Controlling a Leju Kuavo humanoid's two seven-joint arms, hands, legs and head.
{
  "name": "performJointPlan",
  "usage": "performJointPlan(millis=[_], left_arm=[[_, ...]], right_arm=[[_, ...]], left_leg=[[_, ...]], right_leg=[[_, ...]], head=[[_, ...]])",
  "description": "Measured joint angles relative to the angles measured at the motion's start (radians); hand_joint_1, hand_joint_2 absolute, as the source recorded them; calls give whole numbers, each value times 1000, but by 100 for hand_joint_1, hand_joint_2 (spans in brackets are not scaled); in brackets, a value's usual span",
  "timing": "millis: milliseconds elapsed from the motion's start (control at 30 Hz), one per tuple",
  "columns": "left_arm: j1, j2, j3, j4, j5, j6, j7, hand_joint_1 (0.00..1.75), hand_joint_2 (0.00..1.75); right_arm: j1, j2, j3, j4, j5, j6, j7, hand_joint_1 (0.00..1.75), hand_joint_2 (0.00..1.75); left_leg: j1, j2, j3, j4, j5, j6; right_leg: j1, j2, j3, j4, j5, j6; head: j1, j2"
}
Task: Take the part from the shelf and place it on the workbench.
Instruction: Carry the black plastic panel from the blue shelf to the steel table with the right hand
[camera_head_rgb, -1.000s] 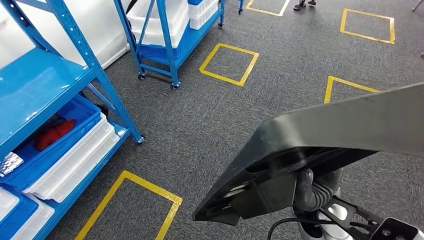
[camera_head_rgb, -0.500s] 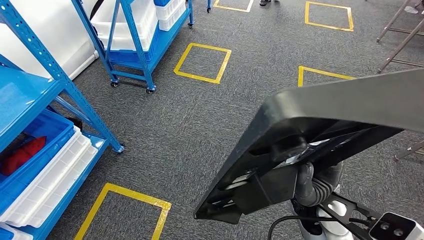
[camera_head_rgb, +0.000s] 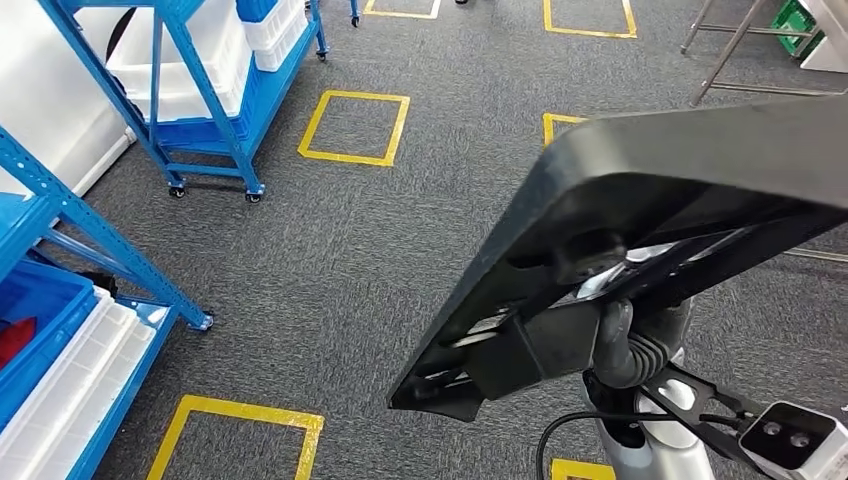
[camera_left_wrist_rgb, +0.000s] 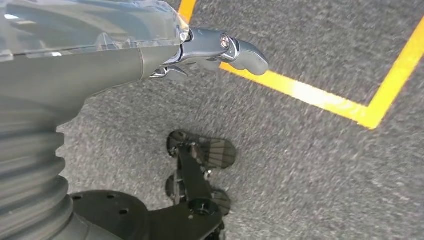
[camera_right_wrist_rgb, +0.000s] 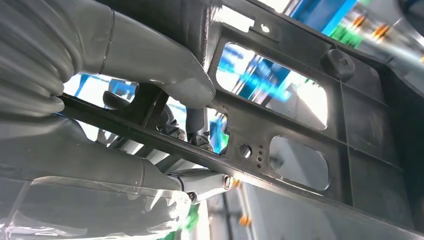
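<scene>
Floor: grey carpet (camera_head_rgb: 420, 250) marked with yellow tape squares (camera_head_rgb: 355, 127) ran under the whole scene, with no workbench top that I could make out; thin metal legs (camera_head_rgb: 722, 50) stood at the far right, belonging to something I could not identify.
Shelving: a blue shelf rack (camera_head_rgb: 90, 240) stood at the robot's left with a blue bin (camera_head_rgb: 30, 320) and white trays (camera_head_rgb: 75, 385) on its low tier; a second blue wheeled rack (camera_head_rgb: 200, 100) stood farther off, well apart from the robot.
Part: a large dark plastic panel (camera_head_rgb: 680, 190), ribbed and pierced with cut-outs on its underside, was off the shelf and carried tilted in front of the robot's right side, well above the carpet.
Right hand: the right hand (camera_right_wrist_rgb: 165, 75) was closed on the panel's ribbing, thumb pressed over one bar and fingers (camera_right_wrist_rgb: 197, 130) hooked through an opening from behind.
Left hand: the left hand (camera_left_wrist_rgb: 220, 47) hung beside the body over the carpet and a yellow tape line, holding nothing; how far its fingers were spread could not be told.
Step in hand: the pick looked done and the carry to the workbench was under way.
Next move: it called for locating the bench, keeping the tilted panel clear of the racks, then levelling it over the surface before loosening the grip.
</scene>
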Motion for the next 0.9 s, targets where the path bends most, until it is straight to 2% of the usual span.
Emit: performJointPlan(millis=[67,100,167,200,233,267,300,367,400,433,500,567,633,667,700,733,767,800,833,900], left_arm=[[3,0,3,0,10,7,16,0,175],[6,0,5,0,13,10,26,0,175],[13,0,6,1,17,14,47,0,175],[17,0,6,1,17,14,55,0,175],[20,0,6,1,16,14,58,0,175],[22,-1,6,1,15,12,58,0,175],[22,-1,6,1,14,8,55,0,175],[21,1,6,1,13,-2,44,0,175],[20,2,6,1,13,-7,38,0,175],[18,3,6,1,13,-12,33,0,175],[14,3,6,2,16,-19,28,0,175],[11,2,6,2,21,-23,27,0,175],[13,1,6,2,32,-20,27,0,175],[14,1,6,2,39,-17,27,0,175],[16,1,7,2,47,-13,27,0,175],[16,1,8,2,53,-10,26,0,175],[15,0,9,2,56,-7,26,0,175],[15,0,11,2,59,-7,25,0,175],[14,-1,13,2,59,-7,24,0,175],[14,-3,16,2,59,-7,23,0,175]], right_arm=[[23,-2,1,-19,17,-16,-4,175,175],[38,-3,4,-31,29,-24,-4,175,175],[74,-4,12,-52,56,-44,-4,175,175],[91,-4,17,-60,69,-53,-4,175,175],[106,-4,21,-68,79,-60,-4,175,175],[118,-4,24,-75,86,-65,-4,175,175],[126,-4,27,-82,91,-70,-4,175,175],[135,-4,31,-92,94,-78,-4,175,175],[138,-4,34,-95,95,-80,-4,175,175],[140,-4,37,-97,95,-81,-4,175,175],[145,-4,41,-100,95,-81,-4,175,175],[148,-3,43,-104,93,-79,-4,175,175],[147,-3,43,-106,86,-71,-4,175,175],[146,-3,44,-105,82,-66,-4,175,175],[145,-3,44,-104,78,-60,-4,175,175],[143,-3,44,-102,75,-55,-4,175,175],[141,-3,45,-100,74,-52,-4,175,175],[137,-3,45,-99,74,-49,-4,175,175],[133,-3,45,-98,73,-48,-4,175,175],[125,-3,46,-98,72,-46,-4,175,175]], left_leg=[[5,-19,-13,37,-31,-10],[7,-40,-34,85,-60,-13],[8,-73,-97,222,-122,-16],[8,-80,-125,274,-136,-16],[8,-84,-137,293,-130,-15],[8,-87,-130,270,-104,-13],[8,-94,-106,210,-64,-10],[8,-132,-49,73,-2,-1],[8,-147,-31,31,11,2],[6,-156,-24,13,12,5],[6,-142,-19,4,16,15],[8,-122,-13,-8,23,28],[6,-100,-11,-14,26,36],[5,-89,-11,-14,26,37],[4,-78,-12,-13,25,37],[4,-67,-12,-13,25,37],[4,-57,-12,-13,24,36],[4,-48,-11,-13,22,34],[3,-40,-9,-12,20,31],[-1,-28,-5,-9,15,21]], right_leg=[[-2,19,2,-7,4,-12],[-4,27,4,-9,6,-16],[-3,46,4,-8,5,-21],[-2,58,5,-8,5,-23],[-1,72,5,-7,4,-23],[-1,86,6,-5,4,-23],[-1,100,8,-4,3,-22],[0,123,8,1,1,-17],[-2,132,5,3,1,-13],[-4,142,2,3,3,-7],[-7,153,-2,3,5,6],[-5,120,-17,36,-19,15],[-5,72,-69,146,-82,20],[-8,62,-102,215,-113,23],[-11,58,-127,267,-129,26],[-14,55,-136,286,-128,29],[-16,50,-123,262,-107,31],[-18,40,-89,201,-75,31],[-17,17,-46,122,-47,29],[-11,-14,13,13,-16,21]], head=[[0,0],[0,0],[0,0],[0,0],[0,0],[0,0],[0,0],[0,0],[0,0],[0,0],[0,0],[0,0],[0,0],[0,0],[0,0],[0,0],[0,0],[0,0],[0,0],[0,0]])
